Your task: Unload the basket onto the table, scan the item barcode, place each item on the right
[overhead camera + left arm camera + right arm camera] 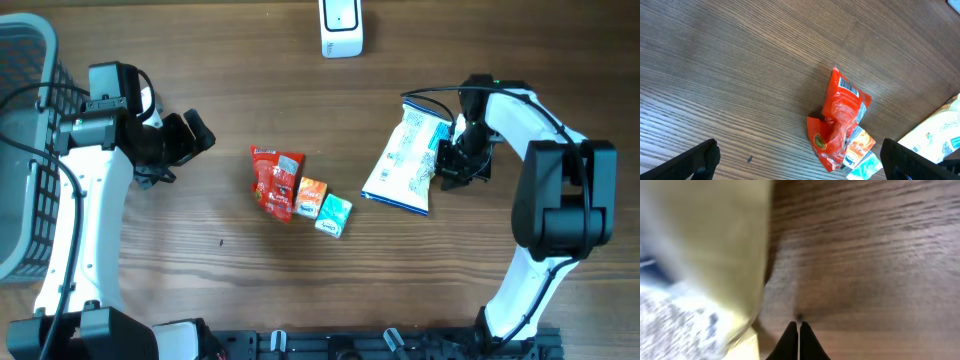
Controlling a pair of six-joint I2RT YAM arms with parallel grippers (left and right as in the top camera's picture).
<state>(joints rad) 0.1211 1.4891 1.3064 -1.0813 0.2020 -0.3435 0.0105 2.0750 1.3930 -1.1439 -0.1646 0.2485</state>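
A white and blue snack bag lies at the right of the table. My right gripper sits at its right edge. In the right wrist view this gripper is shut fingertip to fingertip over bare wood, with the blurred bag just to its left and nothing showing between the fingers. A white scanner stands at the far edge. A red packet, an orange packet and a teal packet lie together mid-table. My left gripper hovers open left of them, its fingers wide apart.
A grey wire basket stands at the left edge, behind the left arm. In the left wrist view the red packet shows a barcode at its top end, with the orange packet beside it.
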